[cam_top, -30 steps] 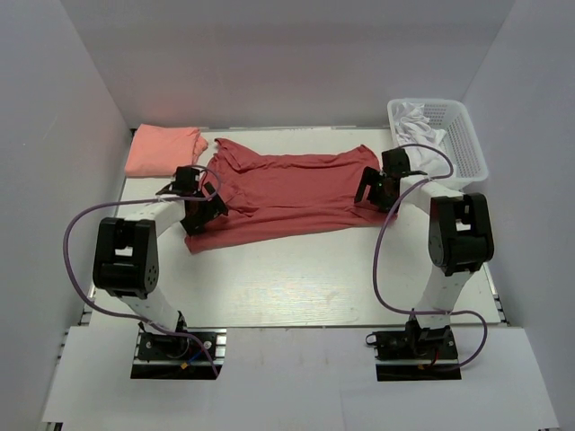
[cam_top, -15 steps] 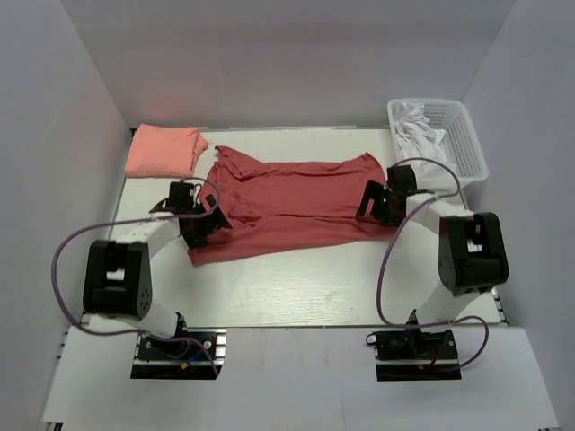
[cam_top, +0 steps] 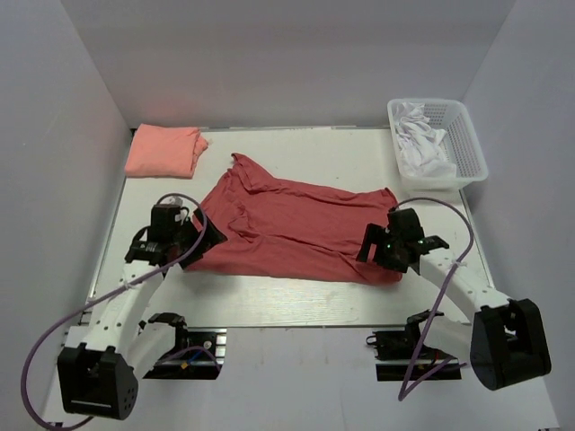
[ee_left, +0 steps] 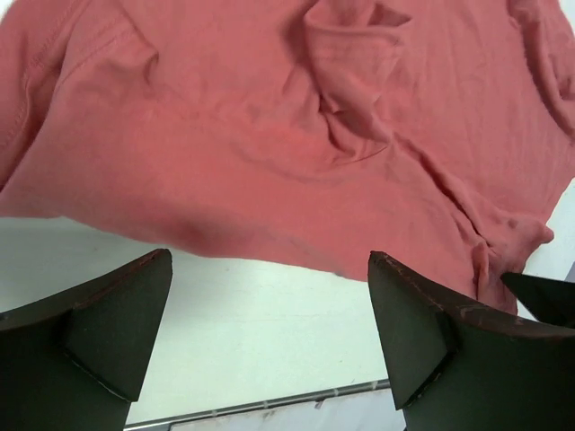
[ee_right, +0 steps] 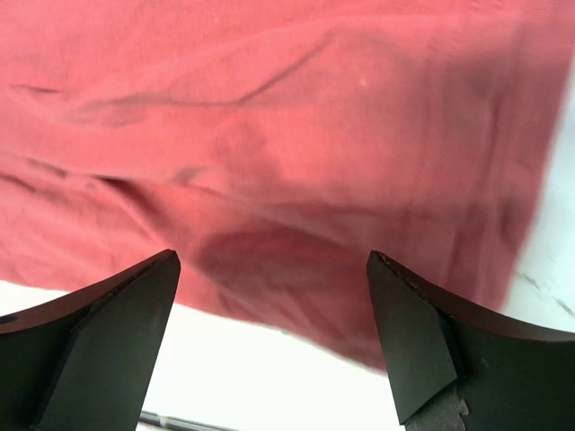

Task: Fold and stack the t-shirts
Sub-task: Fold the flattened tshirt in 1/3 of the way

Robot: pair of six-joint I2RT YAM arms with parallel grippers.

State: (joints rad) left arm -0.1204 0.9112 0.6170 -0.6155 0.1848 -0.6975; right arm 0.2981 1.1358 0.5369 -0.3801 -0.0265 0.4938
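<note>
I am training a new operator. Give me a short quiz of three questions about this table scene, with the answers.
1. True or false: the pink t-shirt lies folded at the far left.
2. What is in the white basket? A) white cloth B) bottles C) nothing
3. Fill in: the left gripper and the right gripper both stand ____ by the red t-shirt's near edge.
Key: 1 true; 2 A; 3 open.

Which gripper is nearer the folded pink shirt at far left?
Left. The left gripper is at the left edge of the red shirt, on the same side as the folded pink shirt; the right gripper is far across, at its near-right corner.
</note>
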